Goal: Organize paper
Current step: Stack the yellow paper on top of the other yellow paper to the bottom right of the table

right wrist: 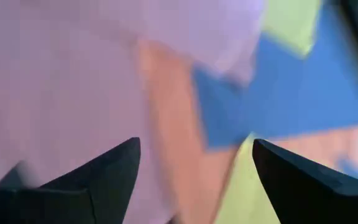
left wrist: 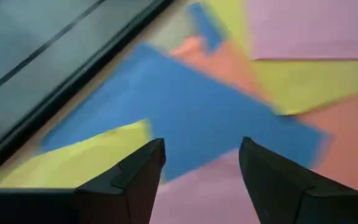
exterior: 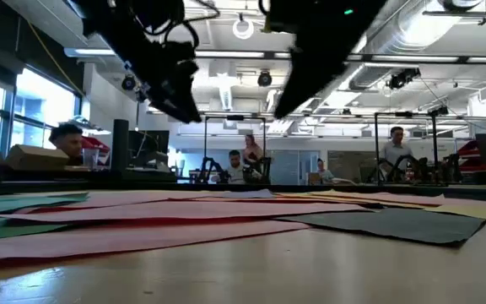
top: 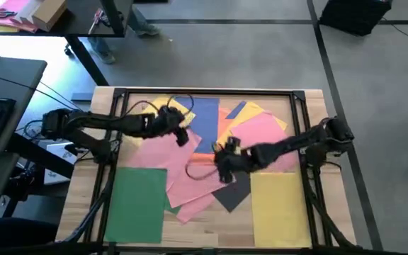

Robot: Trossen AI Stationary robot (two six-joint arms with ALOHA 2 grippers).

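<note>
Coloured paper sheets lie flat and overlapping on the wooden table. A green sheet [top: 137, 205] lies near left and a yellow one [top: 280, 205] near right. Pink sheets [top: 183, 170] and a dark grey one [top: 234, 195] fill the middle. Blue [top: 204, 117], orange [top: 225, 134], yellow [top: 170, 106] and pink [top: 264, 134] sheets lie farther back. My left gripper [left wrist: 201, 155] hovers open above the blue sheet [left wrist: 185, 112] and the pink one beside it. My right gripper [right wrist: 194, 155] hovers open over pink and orange paper [right wrist: 166, 106] at mid-table. Both hang clear of the paper in the low view.
A black frame rail [top: 204, 92] runs along the table's far edge, with posts at the left and right sides. Bare wood [top: 211, 230] shows at the near edge between the green and yellow sheets. People sit at desks in the room behind [exterior: 234, 165].
</note>
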